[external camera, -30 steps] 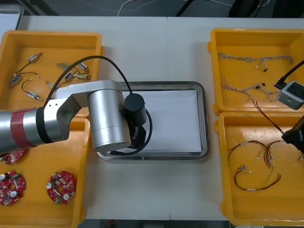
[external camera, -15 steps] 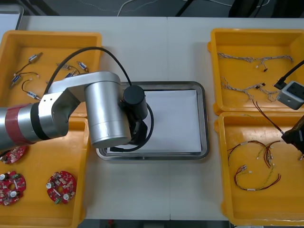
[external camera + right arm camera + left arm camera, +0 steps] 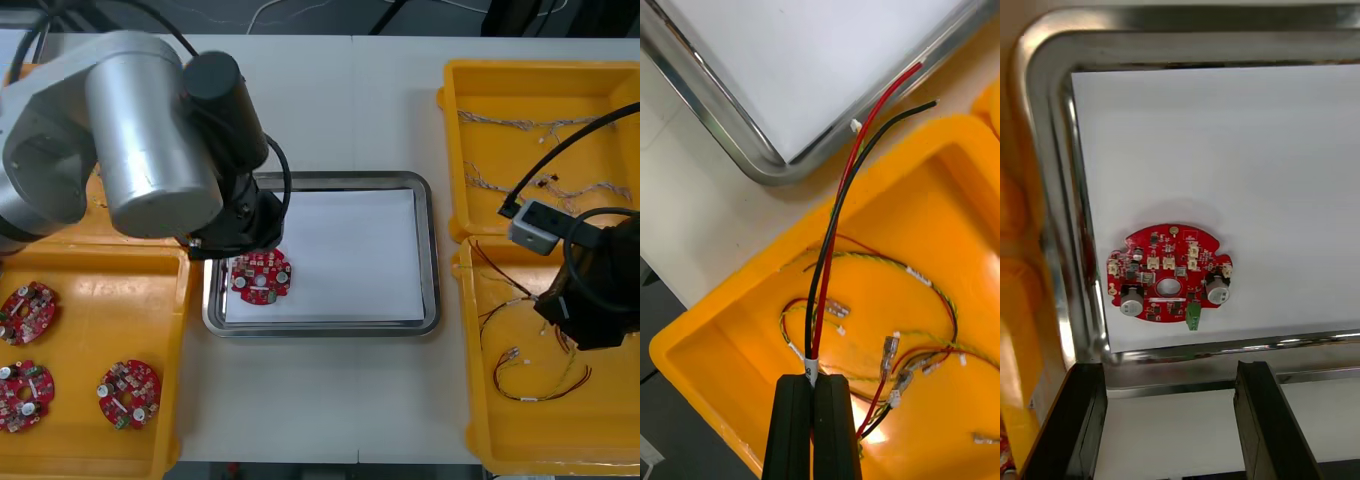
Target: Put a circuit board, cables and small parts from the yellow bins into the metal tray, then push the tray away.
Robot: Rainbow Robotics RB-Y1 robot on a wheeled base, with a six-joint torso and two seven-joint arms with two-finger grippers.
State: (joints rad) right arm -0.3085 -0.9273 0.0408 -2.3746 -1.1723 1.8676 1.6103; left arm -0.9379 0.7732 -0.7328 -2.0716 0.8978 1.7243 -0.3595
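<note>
A round red circuit board (image 3: 261, 277) lies flat on the white inside of the metal tray (image 3: 430, 250), near its left front corner. In the left wrist view my left gripper (image 3: 1169, 369) hangs open above the tray's rim (image 3: 1045, 150), with the board (image 3: 1169, 274) lying free just beyond its fingers. My right arm (image 3: 590, 300) is over the near right yellow bin (image 3: 560, 430). There my right gripper (image 3: 814, 381) is shut on a red and black cable (image 3: 836, 217), whose free ends reach toward the tray's corner (image 3: 752, 161).
Three more boards (image 3: 128, 393) lie in the near left bin (image 3: 90, 440). The far right bin (image 3: 540, 90) holds twisted cables. Red and yellow cables (image 3: 540, 385) lie loose in the near right bin. My raised left arm (image 3: 130, 130) covers much of the far left bin.
My left arm has lifted up and back from the tray, and a circuit board now shows lying there. My right arm has moved inward over the near right bin.
</note>
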